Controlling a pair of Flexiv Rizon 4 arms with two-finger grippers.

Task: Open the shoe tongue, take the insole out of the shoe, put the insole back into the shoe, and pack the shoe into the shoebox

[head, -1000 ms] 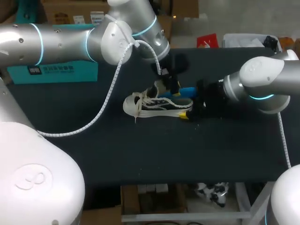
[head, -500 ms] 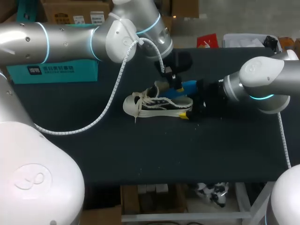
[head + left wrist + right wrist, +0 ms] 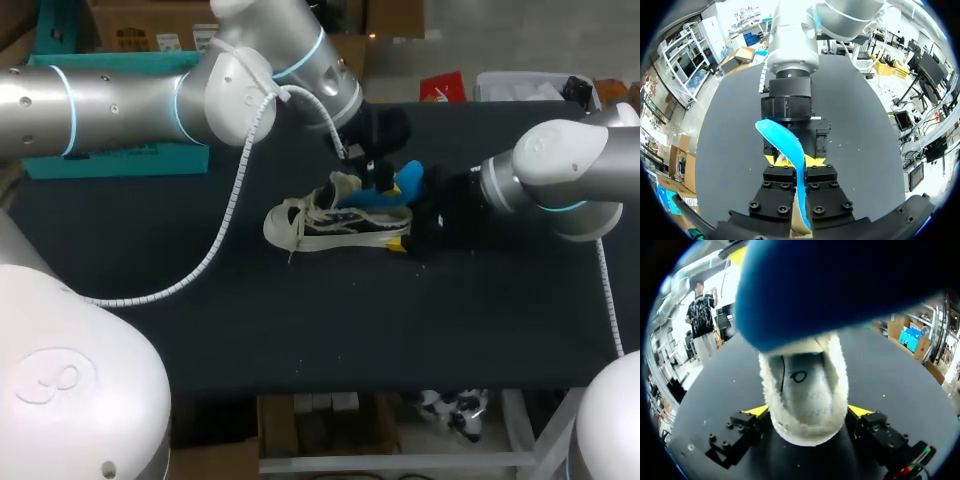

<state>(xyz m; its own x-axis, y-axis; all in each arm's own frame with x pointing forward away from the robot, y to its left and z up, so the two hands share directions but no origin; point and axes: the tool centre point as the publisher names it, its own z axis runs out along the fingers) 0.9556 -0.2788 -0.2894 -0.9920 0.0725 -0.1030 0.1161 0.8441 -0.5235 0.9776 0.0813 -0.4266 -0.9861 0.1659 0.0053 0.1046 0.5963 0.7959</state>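
A white-and-black sneaker (image 3: 335, 222) lies on the dark table (image 3: 300, 320), toe to the left. My left gripper (image 3: 378, 178) hangs just above its opening, shut on the blue insole (image 3: 407, 180), which sticks up out of the shoe. In the left wrist view the insole (image 3: 785, 142) runs between the fingers of the left gripper (image 3: 793, 160). My right gripper (image 3: 408, 238) stands open at the heel. In the right wrist view the fleecy heel (image 3: 805, 390) sits between the fingers of the right gripper (image 3: 809, 412), under the insole (image 3: 840, 290).
A teal box (image 3: 110, 150) stands at the table's back left. The left arm's white coiled cable (image 3: 230, 210) hangs over the table left of the shoe. A red item (image 3: 440, 88) lies at the far edge.
My left gripper has closed on the insole and drawn it up out of the shoe. The right gripper's fingers have spread slightly at the heel. The shoe has stayed put.
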